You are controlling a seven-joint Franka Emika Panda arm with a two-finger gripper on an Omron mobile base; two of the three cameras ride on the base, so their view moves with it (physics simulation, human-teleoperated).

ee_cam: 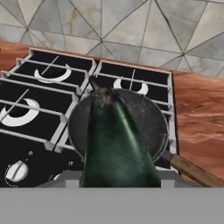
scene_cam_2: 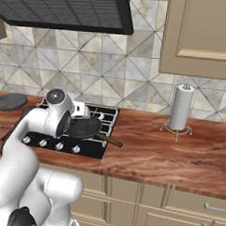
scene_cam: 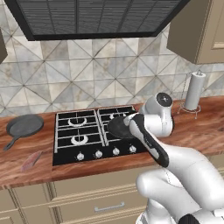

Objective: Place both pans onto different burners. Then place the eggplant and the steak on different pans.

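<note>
A: Where's the small dark, nearly black eggplant with the greenish stem end [ee_cam: 114,144] sitting?

B: It's hanging right in front of the hand camera, stem end pointing away, over the darker blackish round frying pan with the long thin brown handle [ee_cam: 144,120]. That pan is resting on the front right burner of the black gas cooktop with silver knobs [scene_cam: 83,140].

A: The robot's two-finger gripper [ee_cam: 114,181]?

B: The fingertips are showing on either side of the eggplant; the gripper is looking closed on the eggplant, holding it above the pan.

A: Other pan?

B: The matte grey round frying pan with the short thick handle [scene_cam: 22,127] is lying on the brown wooden countertop [scene_cam_2: 178,153], left of the cooktop, not on a burner.

A: Steak?

B: The small flat reddish-pink slab of steak [scene_cam: 31,160] is lying on the counter near the front edge, below the grey pan, apart from it.

A: Anything else?

B: A white paper towel roll on a wire stand [scene_cam_2: 180,109] is standing on the counter, well right of the cooktop.
</note>
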